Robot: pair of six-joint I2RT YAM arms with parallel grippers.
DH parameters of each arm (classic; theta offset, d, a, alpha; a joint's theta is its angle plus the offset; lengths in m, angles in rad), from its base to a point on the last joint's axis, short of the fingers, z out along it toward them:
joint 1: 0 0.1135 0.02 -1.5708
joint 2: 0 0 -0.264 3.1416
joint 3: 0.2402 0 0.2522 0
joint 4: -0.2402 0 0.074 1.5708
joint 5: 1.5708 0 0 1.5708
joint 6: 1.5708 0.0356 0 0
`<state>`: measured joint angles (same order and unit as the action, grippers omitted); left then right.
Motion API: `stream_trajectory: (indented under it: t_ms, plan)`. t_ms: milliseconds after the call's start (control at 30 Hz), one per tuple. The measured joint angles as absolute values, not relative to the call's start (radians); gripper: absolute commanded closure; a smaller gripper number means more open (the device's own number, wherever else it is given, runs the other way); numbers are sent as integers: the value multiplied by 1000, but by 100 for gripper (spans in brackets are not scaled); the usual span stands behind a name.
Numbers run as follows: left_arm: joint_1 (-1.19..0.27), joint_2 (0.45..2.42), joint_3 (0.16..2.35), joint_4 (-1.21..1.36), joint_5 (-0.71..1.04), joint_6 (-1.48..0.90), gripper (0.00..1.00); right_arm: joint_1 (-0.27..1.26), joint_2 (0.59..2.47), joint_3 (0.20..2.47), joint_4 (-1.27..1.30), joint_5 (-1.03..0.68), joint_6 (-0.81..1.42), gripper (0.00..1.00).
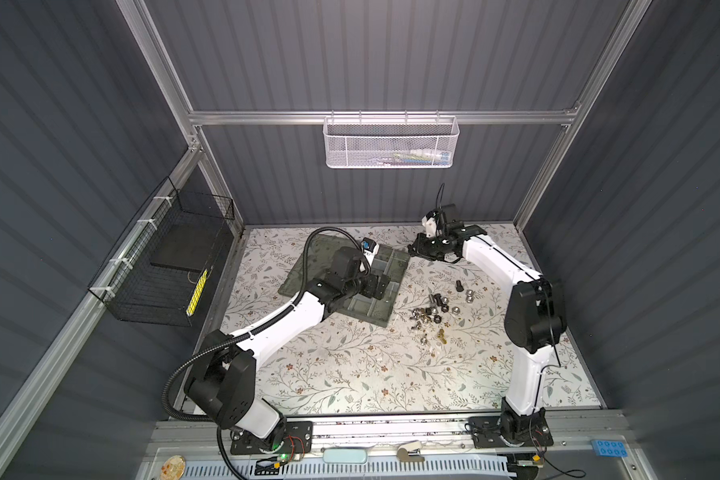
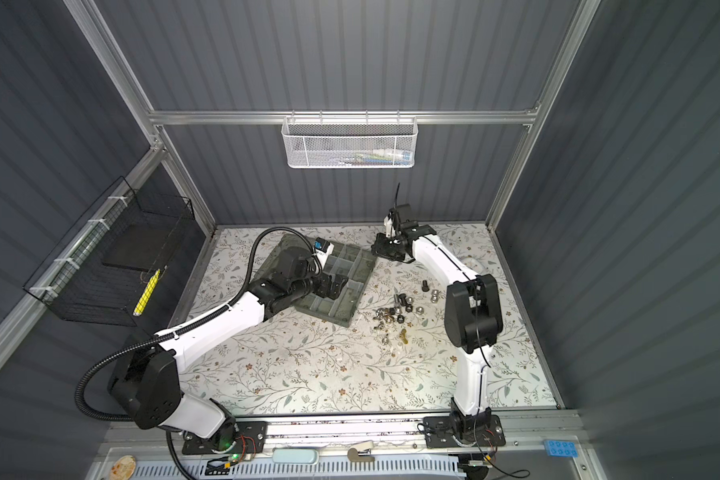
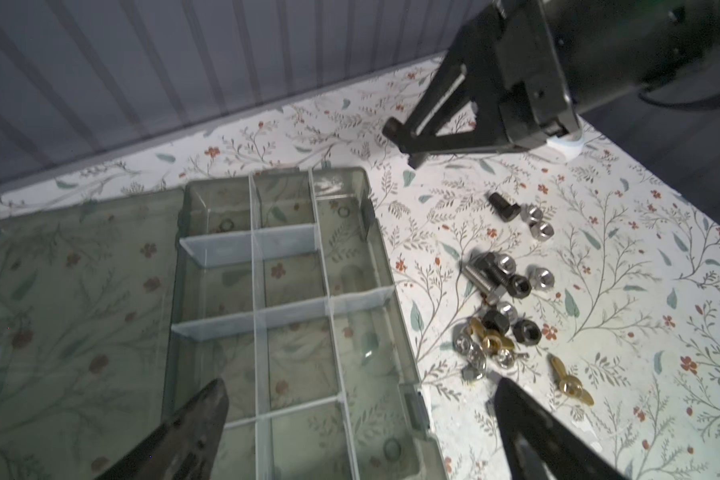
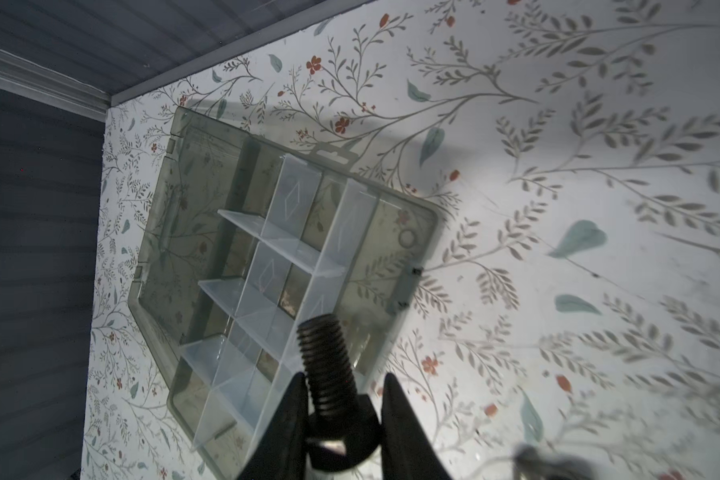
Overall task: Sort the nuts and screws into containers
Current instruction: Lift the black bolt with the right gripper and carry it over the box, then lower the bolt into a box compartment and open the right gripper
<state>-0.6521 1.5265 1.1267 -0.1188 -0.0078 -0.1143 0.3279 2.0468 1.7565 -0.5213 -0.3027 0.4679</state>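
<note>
Your right jaws are clenched on a black screw (image 4: pixel 329 365), pinching it near the head so the threaded shank sticks out past the tips; they hang by the far right corner of the box (image 1: pixel 395 270), close to the back wall (image 1: pixel 350 199); you cannot tell whether the screw is over the corner compartment or just outside the rim. Your left jaws stand wide apart, gripping nothing, over the near half of the box; the left arm (image 1: pixel 292 316) reaches in across the lid (image 1: pixel 304 272), which lies flat on the tabletop (image 1: pixel 350 374) left of the compartments.

The box sits askew to the walls, toward the back; the widest open room lies toward the front edge. The box is translucent grey-green, split by pale dividers (image 3: pixel 292 320).

The other pieces lie in a loose pile (image 1: pixel 433 316) on the tabletop just right of the box, between it and the right arm (image 1: pixel 491 257); a stray dark screw (image 3: pixel 504 207) lies at its far end beside silver nuts (image 3: pixel 537 220); black nuts (image 3: pixel 526 330) and brass wing nuts (image 3: pixel 566 380) lie nearer you.
</note>
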Motion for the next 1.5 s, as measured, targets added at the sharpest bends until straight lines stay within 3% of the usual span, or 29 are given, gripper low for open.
stream_trajectory:
  t_ms: [433,767,933,1200,1400,1500]
  plan:
    - [-646,1600,1273,-350,38,-220,0,354,2260,1918,-531,-315,522,73]
    - [-646,1626,1310,-303,76,-273,0,369,2322,1964,-554,-315,524,64]
    - [-641,1562,1193,-183,84,-278,0,370,2322,1964,-550,-315,528,57]
    - [-640,1555,1169,-114,142,-278,0,372,2281,1935,-551,-298,516,31]
    - [-648,1555,1169,-103,164,-276,0,355,2059,1762,-543,-250,485,3]
    - [-666,1555,1169,-104,166,-266,0,319,1925,1630,-518,-217,476,1]
